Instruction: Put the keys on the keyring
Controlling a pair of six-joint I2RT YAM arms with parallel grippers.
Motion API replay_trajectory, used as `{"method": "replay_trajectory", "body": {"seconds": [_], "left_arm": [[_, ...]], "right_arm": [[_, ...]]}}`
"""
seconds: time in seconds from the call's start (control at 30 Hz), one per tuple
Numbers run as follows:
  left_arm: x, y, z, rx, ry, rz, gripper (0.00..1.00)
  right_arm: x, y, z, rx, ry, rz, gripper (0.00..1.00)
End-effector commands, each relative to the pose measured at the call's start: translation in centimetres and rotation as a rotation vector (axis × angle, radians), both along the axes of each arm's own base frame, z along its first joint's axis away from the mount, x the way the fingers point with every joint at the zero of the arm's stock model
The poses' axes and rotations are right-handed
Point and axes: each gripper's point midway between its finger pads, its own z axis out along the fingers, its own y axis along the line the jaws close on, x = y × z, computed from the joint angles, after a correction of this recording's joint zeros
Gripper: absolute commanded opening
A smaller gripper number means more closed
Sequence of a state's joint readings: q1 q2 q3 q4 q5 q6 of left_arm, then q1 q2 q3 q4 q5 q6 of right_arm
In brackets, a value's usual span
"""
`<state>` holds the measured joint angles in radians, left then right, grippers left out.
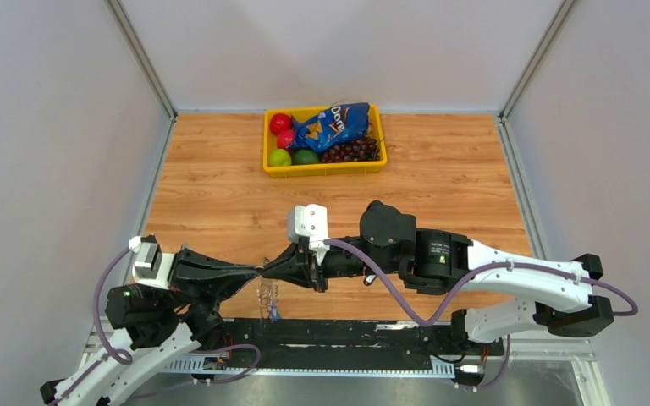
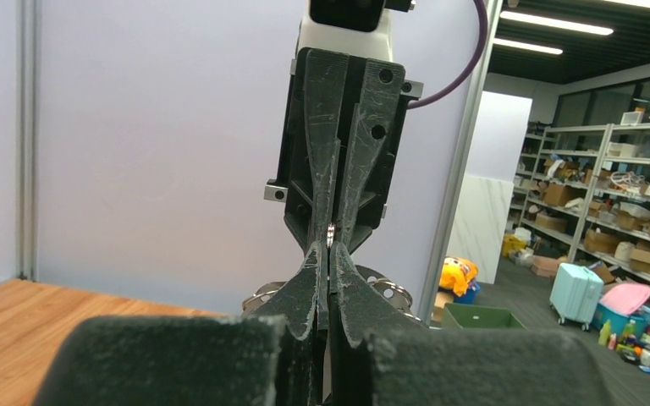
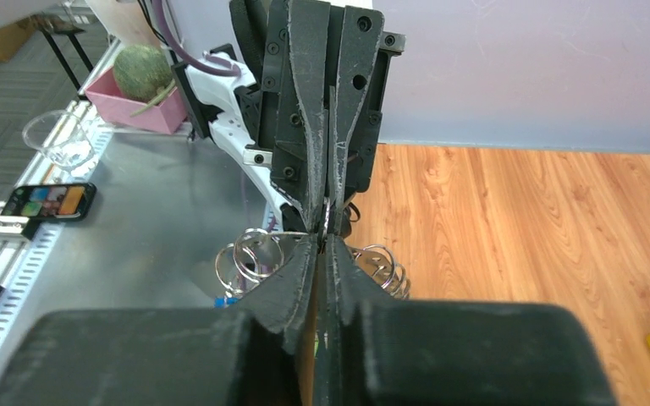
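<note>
My left gripper (image 1: 256, 273) and right gripper (image 1: 272, 267) meet tip to tip above the table's near edge, both shut. The keyring (image 1: 268, 298) hangs below them, a silvery cluster with a small blue piece (image 1: 274, 315). In the left wrist view my gripper (image 2: 328, 251) is closed with the perforated silvery band (image 2: 392, 290) showing on both sides of its fingers. A thin silvery piece (image 2: 330, 234) is pinched in the right gripper's tips. In the right wrist view my gripper (image 3: 322, 243) is closed, and wire rings (image 3: 252, 254) and the blue piece (image 3: 225, 300) hang beside it. No key can be made out.
A yellow tray (image 1: 322, 169) stands at the back centre holding a blue chips bag (image 1: 335, 124), red and green fruit and dark grapes. A black rail (image 1: 347, 331) runs along the near table edge. Grey walls close in the left, right and back sides.
</note>
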<state>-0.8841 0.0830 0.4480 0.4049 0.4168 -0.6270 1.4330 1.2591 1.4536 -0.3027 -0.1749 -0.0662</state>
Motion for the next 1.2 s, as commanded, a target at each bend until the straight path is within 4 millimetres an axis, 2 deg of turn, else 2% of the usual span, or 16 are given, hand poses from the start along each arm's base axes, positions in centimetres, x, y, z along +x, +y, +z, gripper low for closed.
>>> {"method": "replay_trajectory", "body": {"seconds": [0.0,0.3,0.37,0.47,0.57,0.7,0.83,1.0,1.17], "left_arm": [[-1.1,1.4,2.1,-0.066,-0.052,0.004,0.00],[-0.6,1.3,1.9,-0.050,-0.030,0.021,0.00],[-0.4,1.4,1.7,-0.036,-0.019,0.039,0.07],[-0.2,1.7,1.6,-0.030,-0.006,0.063,0.30],[0.0,1.9,1.2,-0.010,0.005,0.078,0.47],[-0.1,1.9,1.0,0.019,0.013,0.082,0.57],[0.2,1.7,0.6,0.040,0.033,0.087,0.59],[0.7,1.3,0.1,0.062,0.048,0.095,0.60],[1.2,0.9,-0.3,0.076,0.050,0.112,0.60]], "right_arm": [[-0.5,0.3,1.0,0.014,0.003,0.017,0.00],[-0.6,0.0,0.7,0.011,-0.011,0.016,0.00],[-0.5,-0.4,0.8,0.016,-0.014,0.010,0.00],[-0.4,-1.0,0.7,0.015,-0.015,-0.001,0.00],[-0.5,-1.7,0.3,0.007,-0.019,0.000,0.00],[-0.4,-2.6,-1.2,-0.043,-0.052,0.004,0.00],[0.1,-3.4,-3.4,-0.120,-0.150,-0.015,0.00],[2.1,-3.6,-6.0,-0.224,-0.382,-0.230,0.00],[3.3,-3.6,-7.4,-0.254,-0.601,-0.371,0.00]]}}
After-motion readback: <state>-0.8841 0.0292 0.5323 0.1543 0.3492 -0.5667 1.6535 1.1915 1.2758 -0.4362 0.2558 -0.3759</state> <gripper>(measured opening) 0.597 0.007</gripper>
